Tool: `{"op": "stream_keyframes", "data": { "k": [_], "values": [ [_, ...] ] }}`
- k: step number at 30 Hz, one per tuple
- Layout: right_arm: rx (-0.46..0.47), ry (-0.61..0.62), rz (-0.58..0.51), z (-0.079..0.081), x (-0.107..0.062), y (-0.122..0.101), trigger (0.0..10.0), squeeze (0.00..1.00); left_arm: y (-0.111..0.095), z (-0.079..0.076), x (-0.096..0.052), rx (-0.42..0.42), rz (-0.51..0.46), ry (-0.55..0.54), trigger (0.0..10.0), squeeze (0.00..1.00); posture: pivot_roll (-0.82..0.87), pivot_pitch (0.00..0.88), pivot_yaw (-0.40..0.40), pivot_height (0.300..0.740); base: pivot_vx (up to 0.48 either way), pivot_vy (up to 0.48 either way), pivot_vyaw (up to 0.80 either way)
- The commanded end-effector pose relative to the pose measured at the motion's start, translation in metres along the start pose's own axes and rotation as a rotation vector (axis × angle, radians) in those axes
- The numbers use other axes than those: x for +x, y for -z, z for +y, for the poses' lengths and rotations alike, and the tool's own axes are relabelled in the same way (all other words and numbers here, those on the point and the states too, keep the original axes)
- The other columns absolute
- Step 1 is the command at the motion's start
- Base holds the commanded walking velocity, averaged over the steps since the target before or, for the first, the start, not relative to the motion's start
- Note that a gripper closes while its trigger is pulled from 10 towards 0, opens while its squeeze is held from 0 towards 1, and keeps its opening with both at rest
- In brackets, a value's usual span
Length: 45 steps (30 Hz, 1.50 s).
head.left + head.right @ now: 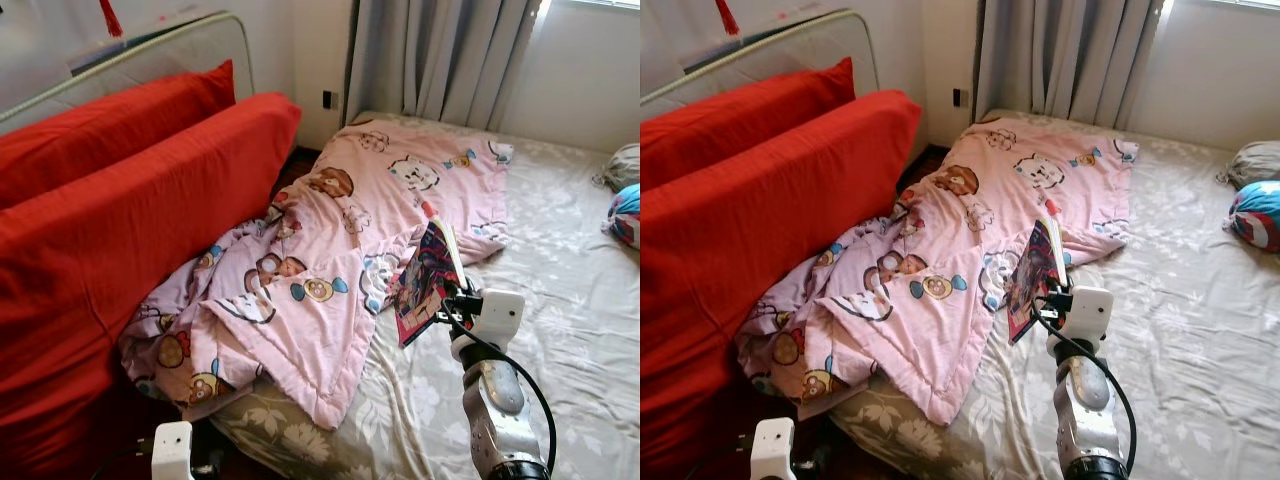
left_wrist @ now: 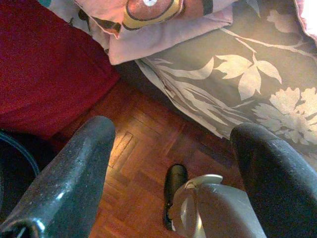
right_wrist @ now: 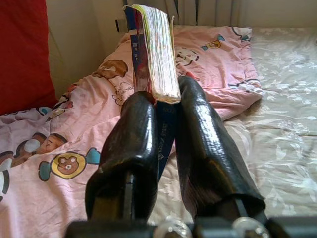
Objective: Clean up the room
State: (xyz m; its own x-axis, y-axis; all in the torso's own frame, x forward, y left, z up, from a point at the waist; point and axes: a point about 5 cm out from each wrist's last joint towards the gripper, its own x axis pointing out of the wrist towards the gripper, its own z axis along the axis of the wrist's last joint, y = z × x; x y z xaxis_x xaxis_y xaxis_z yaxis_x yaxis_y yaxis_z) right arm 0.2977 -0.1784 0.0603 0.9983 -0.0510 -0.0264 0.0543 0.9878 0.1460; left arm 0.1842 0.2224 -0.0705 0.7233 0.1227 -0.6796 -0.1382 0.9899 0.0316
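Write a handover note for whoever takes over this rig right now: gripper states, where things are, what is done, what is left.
Right gripper: jaws shut on the book, held upright over the bed beside the pink blanket.
Left gripper: jaws open, holding nothing, hanging low above the wooden floor at the bed's edge.
Pink blanket lies crumpled across the bed, one corner hanging over the edge next to the red cushions.
Done: book picked up.
Left: put the book away, straighten the blanket. Two bundles lie at the bed's far right; what they are is unclear.
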Motion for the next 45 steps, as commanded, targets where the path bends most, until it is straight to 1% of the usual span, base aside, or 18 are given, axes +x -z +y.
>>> {"op": "stream_keyframes", "data": {
  "k": [1,4,6,13,24,35,39,45],
  "values": [
    [0.000,0.004,-0.029,0.0019,0.0038,-0.0070,10.0,0.00,0.0073,0.0028,-0.0025,0.024,0.026,-0.012,10.0,0.00,0.02,0.000,-0.022,0.740,0.000,0.000,0.00],
    [0.022,0.016,-0.026,0.0005,0.0034,-0.0063,10.0,0.00,0.0072,0.0040,-0.0027,0.030,0.025,-0.016,10.0,0.00,0.02,0.000,-0.021,0.740,0.000,0.000,-0.75],
    [0.008,0.016,-0.027,-0.0004,0.0029,-0.0064,10.0,0.00,0.0064,0.0037,-0.0025,0.040,0.021,-0.013,10.0,0.00,0.02,0.000,-0.021,0.740,0.000,-0.247,-0.75],
    [0.006,0.026,-0.022,-0.0008,0.0018,-0.0054,10.0,0.00,0.0038,0.0003,-0.0012,0.044,0.011,-0.005,10.0,0.00,0.02,0.000,-0.023,0.740,0.000,-0.261,-0.72],
    [0.004,0.035,-0.028,-0.0007,0.0018,-0.0054,10.0,0.00,0.0052,0.0007,-0.0017,0.039,0.014,-0.008,10.0,0.00,0.02,0.000,-0.024,0.740,0.000,-0.260,0.00],
    [0.011,0.048,-0.008,-0.0001,0.0018,-0.0031,10.0,0.00,0.0070,0.0013,-0.0025,0.035,0.017,-0.010,10.0,0.00,0.02,0.000,-0.023,0.740,0.000,-0.251,0.00],
    [0.009,0.048,-0.004,0.0004,0.0016,-0.0022,10.0,0.00,0.0069,0.0017,-0.0024,0.034,0.018,-0.011,10.0,0.00,0.02,0.000,-0.022,0.740,0.000,-0.247,-0.68],
    [0.008,0.048,-0.009,0.0012,0.0016,-0.0024,10.0,0.00,0.0070,0.0019,-0.0024,0.032,0.019,-0.012,10.0,0.00,0.02,0.000,-0.022,0.740,0.000,-0.161,0.00]
  ]
}}
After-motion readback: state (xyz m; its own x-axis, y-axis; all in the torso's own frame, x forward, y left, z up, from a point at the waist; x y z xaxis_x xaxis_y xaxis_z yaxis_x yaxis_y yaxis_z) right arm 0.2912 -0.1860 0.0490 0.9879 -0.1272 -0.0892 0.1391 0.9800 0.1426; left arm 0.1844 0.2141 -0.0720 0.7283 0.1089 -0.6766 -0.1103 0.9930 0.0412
